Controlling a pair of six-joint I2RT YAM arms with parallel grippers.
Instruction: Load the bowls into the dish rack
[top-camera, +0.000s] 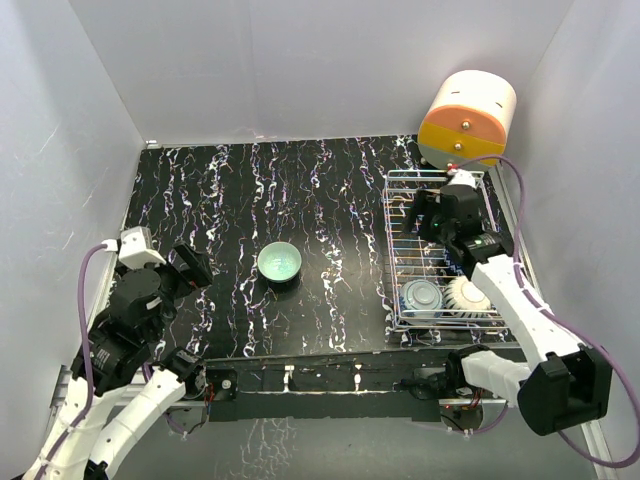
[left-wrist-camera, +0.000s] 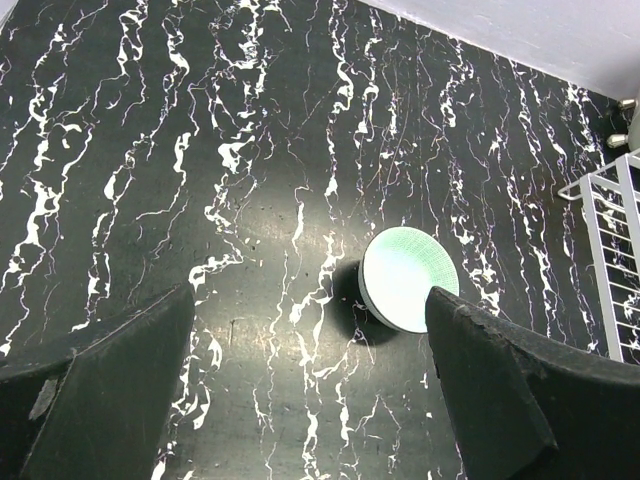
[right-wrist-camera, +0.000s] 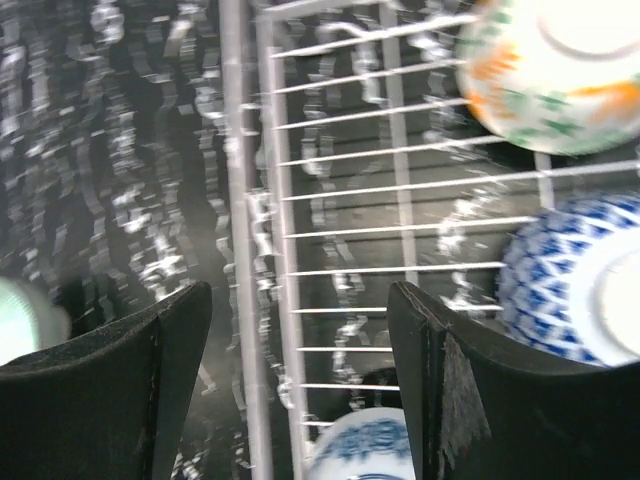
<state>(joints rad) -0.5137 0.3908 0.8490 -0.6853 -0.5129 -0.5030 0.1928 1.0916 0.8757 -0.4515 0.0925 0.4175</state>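
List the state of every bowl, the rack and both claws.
dish rack: standing on the table, bowls at its near end.
mint green bowl: upright on the table, outside the rack.
blue-and-white bowl: in the rack.
cream flower bowl: in the rack.
left claw: open, holding nothing.
right claw: open, holding nothing, over the rack.

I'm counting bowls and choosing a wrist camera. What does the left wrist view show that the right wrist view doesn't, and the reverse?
Left wrist only: the mint green bowl, sharp and whole, upright on the black marbled table beyond the open left gripper. Right wrist only: the cream bowl with orange flower and the blue-and-white bowl, inside the dish rack, beyond the open right gripper. Both: rack wires and table; a pale green blur at the right wrist view's left edge may be the mint bowl.
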